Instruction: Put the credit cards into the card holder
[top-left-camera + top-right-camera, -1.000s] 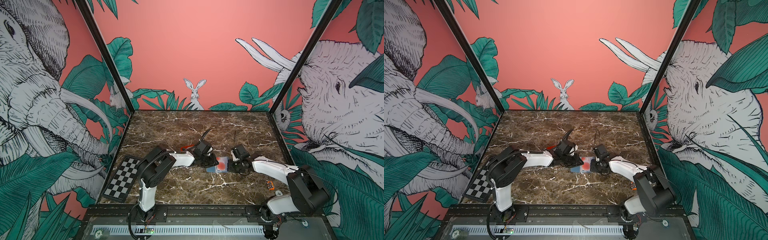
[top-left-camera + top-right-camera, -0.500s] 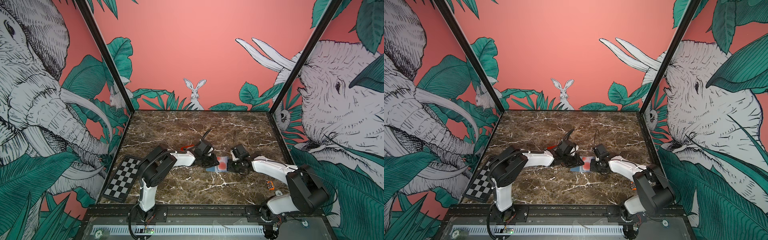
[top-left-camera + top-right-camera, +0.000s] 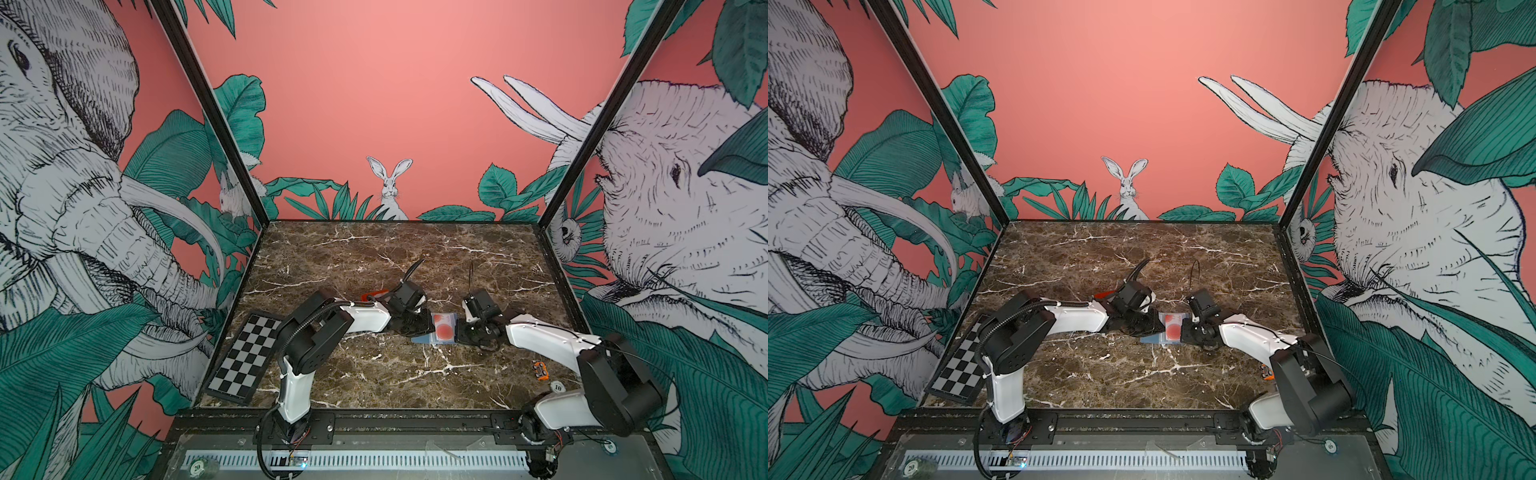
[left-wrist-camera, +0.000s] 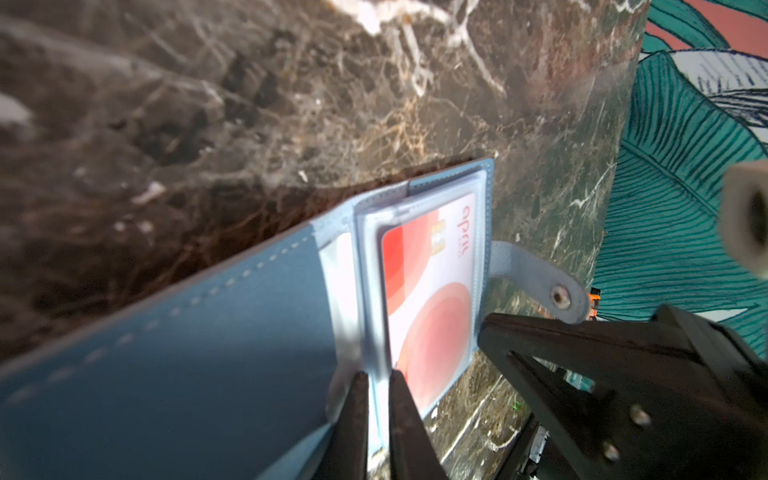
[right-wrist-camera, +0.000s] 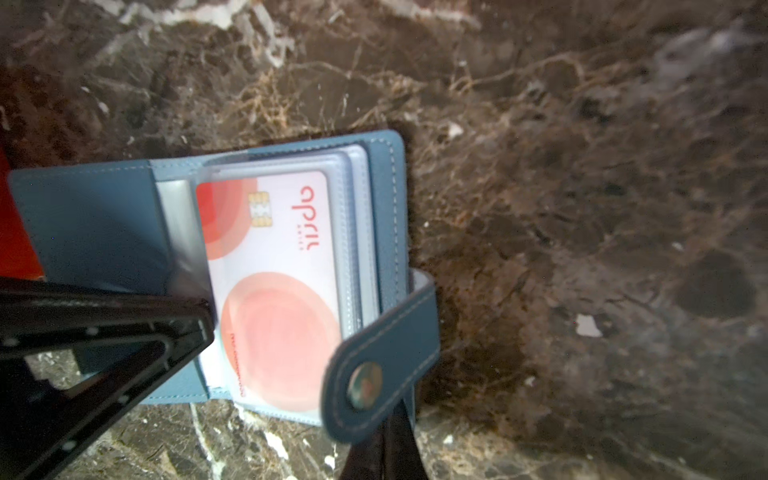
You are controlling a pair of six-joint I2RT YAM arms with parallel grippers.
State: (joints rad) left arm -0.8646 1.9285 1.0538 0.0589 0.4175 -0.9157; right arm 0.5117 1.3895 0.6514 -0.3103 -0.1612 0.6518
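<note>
Sitting in the card holder (image 5: 83,216) is one credit card (image 5: 270,257); left hand (image 4: 377,378) pinches its sleeve (image 4: 374,270), right hand (image 4: 488,332) closed.

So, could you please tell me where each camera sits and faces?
Top views: high at the front, looking down over the table; left arm and right arm show.
Left wrist: on the left arm, facing the card holder; left gripper shows.
Right wrist: on the right arm, facing it too; right gripper shows.
Both wrist views share the credit card.
</note>
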